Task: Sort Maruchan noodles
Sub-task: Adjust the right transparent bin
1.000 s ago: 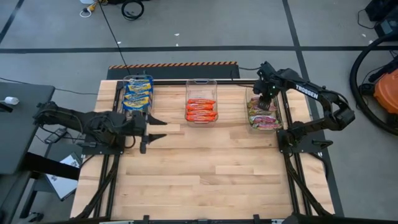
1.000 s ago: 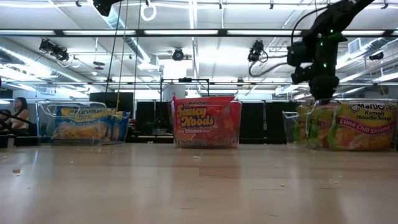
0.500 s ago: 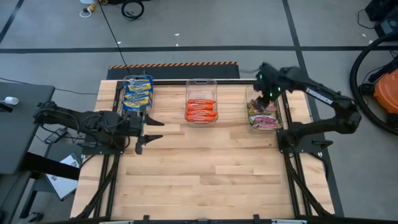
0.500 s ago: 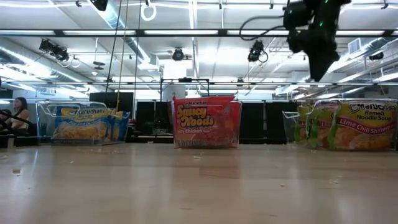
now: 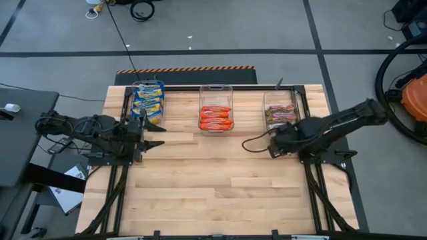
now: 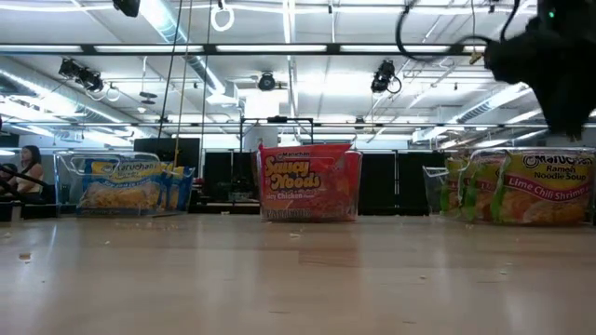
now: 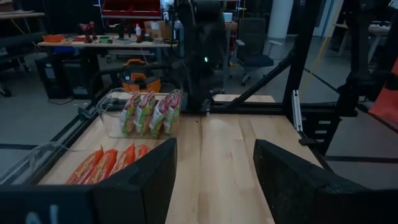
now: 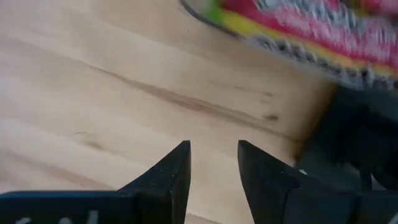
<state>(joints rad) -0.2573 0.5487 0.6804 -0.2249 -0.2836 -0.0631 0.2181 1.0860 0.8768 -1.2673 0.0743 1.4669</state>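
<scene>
The Maruchan noodles stand sorted in three clear bins along the table's far side. The yellow-and-blue packets point(image 5: 148, 100) point(image 6: 126, 184) are on the left and the orange-red packets point(image 5: 215, 117) point(image 6: 309, 181) point(image 7: 112, 163) in the middle. The green-and-pink packets point(image 5: 281, 119) point(image 6: 521, 186) point(image 7: 152, 112) point(image 8: 311, 25) are on the right. My right gripper point(image 5: 273, 143) point(image 8: 214, 146) is open and empty, low over bare wood just near of the right bin. My left gripper point(image 5: 157, 136) point(image 7: 214, 149) is open and empty near the table's left edge, below the left bin.
The wooden tabletop point(image 5: 220, 187) stretches bare from the bins to the near edge. A dark frame rail point(image 5: 310, 120) runs beside the right bin. A person point(image 6: 28, 172) sits far off in the room behind the table.
My right gripper rose from over the green-and-pink bin, then swung toward the near edge and down, ending low in front of that bin. My left gripper drew back toward the table's left edge. The packets stayed put.
</scene>
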